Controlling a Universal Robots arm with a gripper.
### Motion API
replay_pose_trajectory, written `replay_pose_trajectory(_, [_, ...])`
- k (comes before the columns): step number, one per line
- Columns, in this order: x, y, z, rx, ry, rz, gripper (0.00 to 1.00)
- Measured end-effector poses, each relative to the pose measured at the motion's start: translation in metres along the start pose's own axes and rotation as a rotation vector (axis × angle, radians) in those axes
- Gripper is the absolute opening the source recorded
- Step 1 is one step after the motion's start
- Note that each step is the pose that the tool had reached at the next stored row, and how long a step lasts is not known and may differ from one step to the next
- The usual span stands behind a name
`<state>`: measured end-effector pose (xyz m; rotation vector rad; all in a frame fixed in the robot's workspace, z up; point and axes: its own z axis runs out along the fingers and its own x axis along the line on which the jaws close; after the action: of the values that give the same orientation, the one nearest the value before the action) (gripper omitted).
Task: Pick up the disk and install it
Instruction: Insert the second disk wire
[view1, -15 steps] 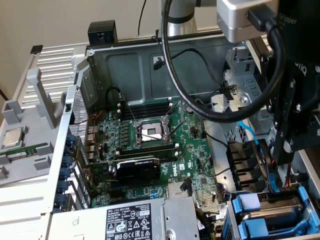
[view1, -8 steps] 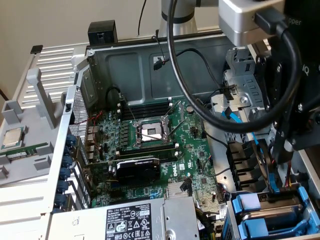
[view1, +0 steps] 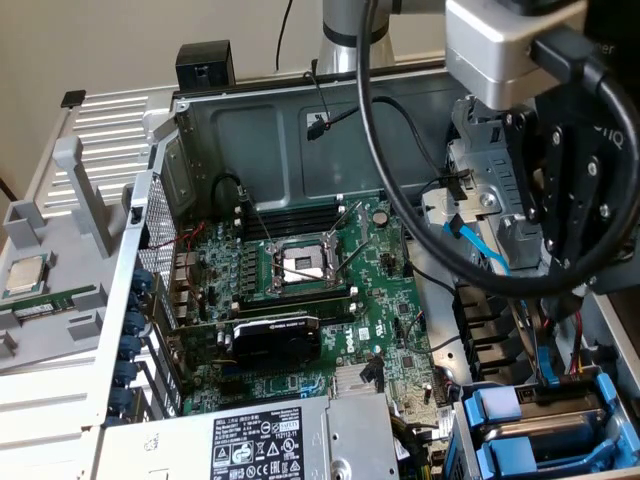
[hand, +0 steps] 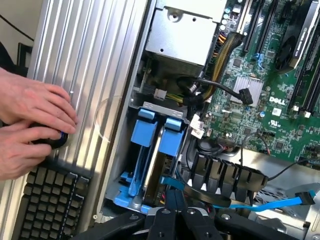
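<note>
Well, in the exterior view the gripper (view1: 560, 265) hangs above the drive cage (view1: 545, 420) at the corner of the open computer case (view1: 300, 110), its jaws drawn together on nothing I can see. The disk (view1: 560, 405) stands on edge inside that cage, blue carrier tabs up, beside a similar drive. From the wrist view, the two blue-framed drives (hand: 155, 160) sit side by side in the cage, just past the closed fingertips (hand: 175, 210); a person's hands (hand: 30, 125) rest by a keyboard (hand: 45, 205) outside the case. I judge the disk seated and the install step about finished; which drive is the task's I cannot tell.
</note>
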<state>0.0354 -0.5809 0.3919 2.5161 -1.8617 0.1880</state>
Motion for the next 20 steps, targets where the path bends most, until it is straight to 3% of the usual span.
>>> replay_pose_trajectory(10, [0.0000,0.0001,0.0000,0.0136,-0.0145,-0.180,0.11])
replay_pose_trajectory(20, [0.0000,0.0001,0.0001,0.0164,-0.0316,-0.352,0.11])
